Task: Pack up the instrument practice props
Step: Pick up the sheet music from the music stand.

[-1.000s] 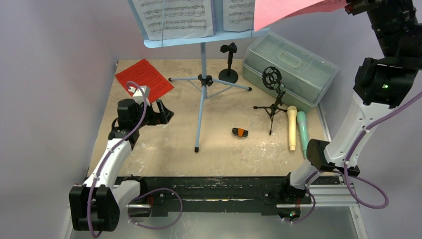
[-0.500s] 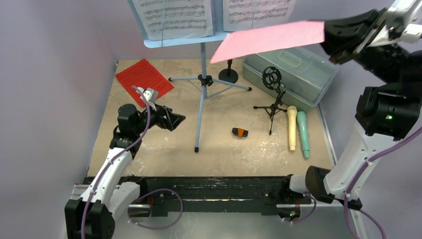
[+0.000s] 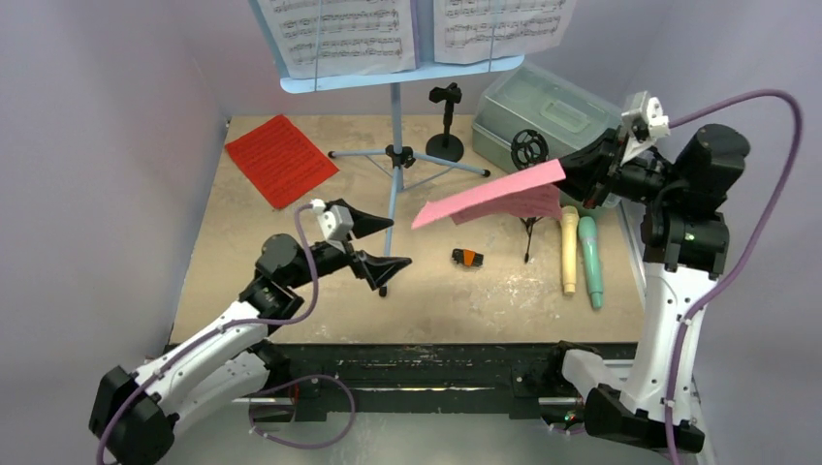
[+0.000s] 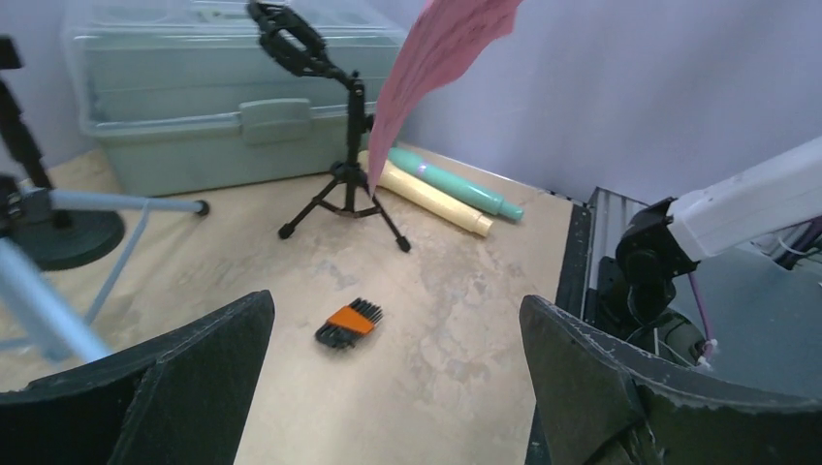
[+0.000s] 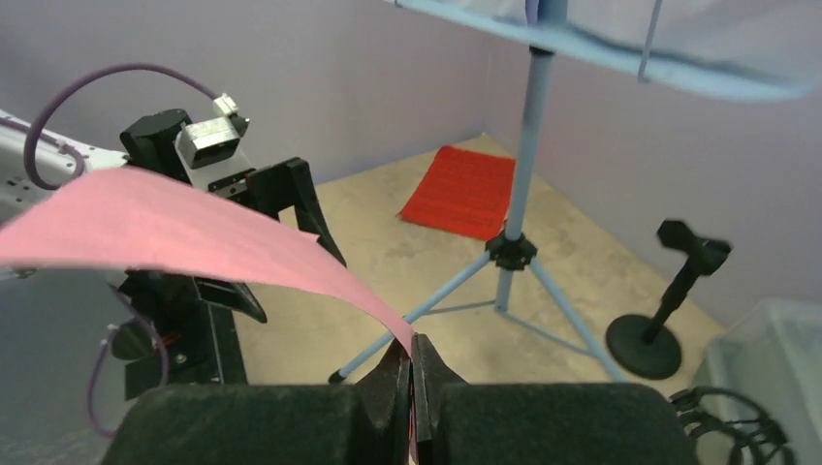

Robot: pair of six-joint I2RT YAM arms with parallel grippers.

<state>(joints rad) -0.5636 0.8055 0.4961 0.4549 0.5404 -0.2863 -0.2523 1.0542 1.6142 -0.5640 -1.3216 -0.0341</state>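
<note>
The pale-blue rack (image 3: 388,79) stands at the back on its tripod (image 5: 512,254) and carries white music pages (image 3: 339,34). My right gripper (image 3: 572,170) (image 5: 413,354) is shut on the edge of a pinkish-red page (image 3: 490,194) (image 5: 194,237), which hangs tilted in the air above the tripod mic holder (image 3: 530,155) (image 4: 344,145). Another red page (image 3: 281,160) (image 5: 462,192) lies flat at the back left. Cream (image 3: 569,247) (image 4: 431,194) and teal (image 3: 590,260) (image 4: 456,182) microphones lie side by side at the right. My left gripper (image 3: 397,242) (image 4: 395,320) is open and empty, in the air by the rack's front leg.
A translucent grey-green case (image 3: 553,107) (image 4: 194,107) sits closed at the back right. A round-based black mic holder (image 3: 446,121) (image 5: 659,320) stands behind the rack's legs. A small black and orange clip (image 3: 467,257) (image 4: 351,324) lies on the table ahead of the left gripper.
My right arm has swung down and left from high up, bringing the held page down over the tripod mic holder. My left arm has reached forward and right, staying open.
</note>
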